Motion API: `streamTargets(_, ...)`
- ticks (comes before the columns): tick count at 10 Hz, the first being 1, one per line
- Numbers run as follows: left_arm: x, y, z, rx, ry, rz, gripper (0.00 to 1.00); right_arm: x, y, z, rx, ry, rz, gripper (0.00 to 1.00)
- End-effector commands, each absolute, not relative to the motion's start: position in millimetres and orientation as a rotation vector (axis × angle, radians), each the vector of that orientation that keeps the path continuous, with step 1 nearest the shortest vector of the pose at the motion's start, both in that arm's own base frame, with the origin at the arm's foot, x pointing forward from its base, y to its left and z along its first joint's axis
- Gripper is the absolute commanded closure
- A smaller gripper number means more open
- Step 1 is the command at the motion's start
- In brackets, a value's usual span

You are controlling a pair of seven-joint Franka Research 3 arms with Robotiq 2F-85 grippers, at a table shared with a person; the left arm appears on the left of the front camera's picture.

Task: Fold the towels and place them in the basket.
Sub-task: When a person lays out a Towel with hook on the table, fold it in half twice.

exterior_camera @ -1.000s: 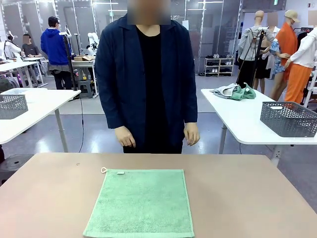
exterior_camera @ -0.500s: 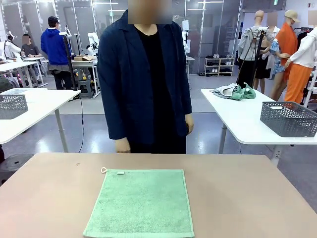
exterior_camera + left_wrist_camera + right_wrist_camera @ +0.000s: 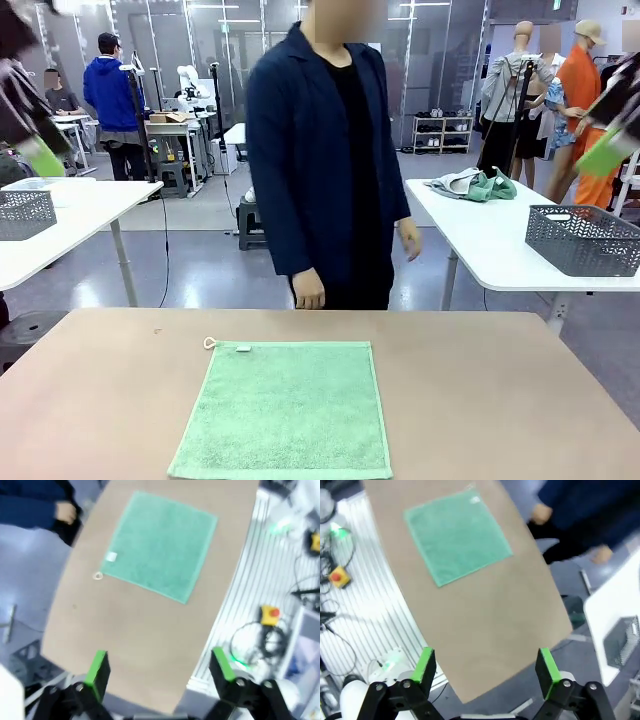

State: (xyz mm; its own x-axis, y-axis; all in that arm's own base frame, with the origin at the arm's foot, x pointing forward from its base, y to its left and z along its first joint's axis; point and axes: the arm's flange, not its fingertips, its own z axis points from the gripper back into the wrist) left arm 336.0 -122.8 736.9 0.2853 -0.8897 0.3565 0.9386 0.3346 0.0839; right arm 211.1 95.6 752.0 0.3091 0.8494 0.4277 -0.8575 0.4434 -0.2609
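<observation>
— So, what lay on the brown table (image 3: 480,400)?
— One mint-green towel (image 3: 285,410), spread flat towards the robot's edge, about midway across. A person (image 3: 325,160) stood at the far side, not touching it.
— And the basket?
— A grey mesh basket (image 3: 585,240) sat on the white side table (image 3: 480,240) to the right, well apart from the towel.
— The grippers?
— Left gripper (image 3: 160,662) and right gripper (image 3: 485,662) both hung high above the table, jaws wide, gripping nothing.
— Small details?
— The towel's white label (image 3: 243,349) and corner loop (image 3: 210,343) lay at its far left corner.
</observation>
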Motion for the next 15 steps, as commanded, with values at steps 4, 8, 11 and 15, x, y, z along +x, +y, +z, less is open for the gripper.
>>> streamTargets(4, 343.9, -186.4, 600.7, -0.049, -0.195, -1.480, 0.00, 243.5, 174.6, 623.4, 0.017, -0.330, 1.504, 0.00)
streamTargets(8, 351.1, -184.2, 507.0, 0.022, -0.128, -1.530, 0.00, 272.8, 183.4, 528.5, 0.026, -0.287, 1.531, 0.00)
streamTargets(11, 354.5, -173.4, 482.8, 0.046, -0.138, -1.512, 0.00, 281.7, 180.2, 502.2, 0.052, -0.257, 1.515, 0.00)
streamTargets(15, 352.7, -177.1, 483.4, 0.017, -0.110, -1.500, 0.00, 275.9, 184.3, 501.8, 0.033, -0.249, 1.497, 0.00)
